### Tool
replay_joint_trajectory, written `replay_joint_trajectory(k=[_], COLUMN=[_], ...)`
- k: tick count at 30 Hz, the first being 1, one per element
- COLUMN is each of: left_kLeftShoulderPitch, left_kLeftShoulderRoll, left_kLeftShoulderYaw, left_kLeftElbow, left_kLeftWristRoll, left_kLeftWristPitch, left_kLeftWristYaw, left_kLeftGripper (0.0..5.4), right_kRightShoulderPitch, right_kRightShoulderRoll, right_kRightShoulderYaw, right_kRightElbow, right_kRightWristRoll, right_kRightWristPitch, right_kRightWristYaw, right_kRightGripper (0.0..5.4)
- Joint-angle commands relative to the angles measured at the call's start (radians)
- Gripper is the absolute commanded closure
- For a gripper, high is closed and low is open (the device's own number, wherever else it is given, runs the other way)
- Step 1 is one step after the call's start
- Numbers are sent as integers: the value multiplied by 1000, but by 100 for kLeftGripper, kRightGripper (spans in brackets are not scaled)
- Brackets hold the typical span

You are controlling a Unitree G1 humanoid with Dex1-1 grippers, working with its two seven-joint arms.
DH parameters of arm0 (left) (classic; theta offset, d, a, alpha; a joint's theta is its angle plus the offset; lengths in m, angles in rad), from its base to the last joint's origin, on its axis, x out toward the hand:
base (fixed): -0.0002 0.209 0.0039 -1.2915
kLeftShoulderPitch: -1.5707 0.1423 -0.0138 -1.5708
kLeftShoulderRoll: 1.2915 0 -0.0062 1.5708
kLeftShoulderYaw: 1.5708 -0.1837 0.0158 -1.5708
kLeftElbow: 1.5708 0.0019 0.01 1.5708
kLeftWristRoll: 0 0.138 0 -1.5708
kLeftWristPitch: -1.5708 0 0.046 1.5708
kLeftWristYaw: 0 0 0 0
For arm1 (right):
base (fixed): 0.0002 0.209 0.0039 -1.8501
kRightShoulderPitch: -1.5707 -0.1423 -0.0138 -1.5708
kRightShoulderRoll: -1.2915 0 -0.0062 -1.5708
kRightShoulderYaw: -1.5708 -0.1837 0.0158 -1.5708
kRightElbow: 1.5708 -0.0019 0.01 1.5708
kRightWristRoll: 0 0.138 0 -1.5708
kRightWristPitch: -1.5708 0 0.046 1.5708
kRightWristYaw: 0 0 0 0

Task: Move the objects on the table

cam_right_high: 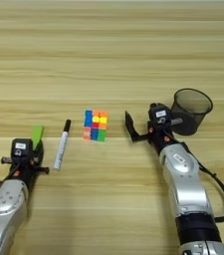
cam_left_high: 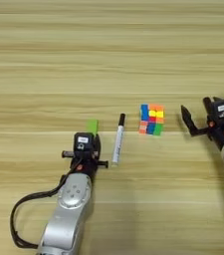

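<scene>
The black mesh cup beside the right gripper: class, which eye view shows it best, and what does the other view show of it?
The right eye view. There the whole black mesh cup stands in sight, rim and wall, just behind the right gripper. The left eye view shows only a dark sliver of its rim, cut off at the picture's right edge.

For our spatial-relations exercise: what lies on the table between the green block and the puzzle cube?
Only the white marker lies between green block and puzzle cube, shown in both views.
</scene>
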Motion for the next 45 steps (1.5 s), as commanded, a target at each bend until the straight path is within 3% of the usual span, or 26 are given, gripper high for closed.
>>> replay_joint_trajectory(k=[1,7,15,16,20,26,29,32,36,38,41,45], left_kLeftShoulderPitch=[28,22,15,13,8,9,8,6,2,0,-9,-17], left_kLeftShoulderRoll=[-41,-32,-14,-10,1,-1,28,62,92,112,147,154], left_kLeftShoulderYaw=[-13,-3,15,21,46,56,64,119,211,243,278,306], left_kLeftElbow=[61,60,-7,-20,-68,-126,-200,-251,-230,-205,-131,-99], left_kLeftWristRoll=[0,3,-26,-28,-36,-64,-79,-99,-114,-101,-43,-49], left_kLeftWristPitch=[38,46,-3,-6,-22,-104,-122,-132,-131,-142,-176,-193], left_kLeftWristYaw=[6,23,-11,-17,-30,-79,-126,-145,-140,-133,-102,-97], left_kLeftGripper=[407,337,266,227,181,110,76,42,3,3,3,3], right_kRightShoulderPitch=[-20,-19,-19,-19,-21,-21,-20,-21,-22,-21,-18,-11], right_kRightShoulderRoll=[3,3,4,5,4,5,6,5,5,6,12,20], right_kRightShoulderYaw=[2,4,8,8,9,9,8,5,0,-2,-5,-2], right_kRightElbow=[-10,-11,-10,-10,-6,-4,-6,-5,-7,-11,-23,-43], right_kRightWristRoll=[-1,-2,-4,-4,-4,-3,-2,0,4,9,20,33], right_kRightWristPitch=[9,10,11,11,9,7,7,4,-3,-8,-19,-33], right_kRightWristYaw=[-4,-4,-4,-5,-4,-5,-5,-4,-2,-1,6,17], right_kRightGripper=[0,0,0,0,0,0,0,0,0,0,0,0])
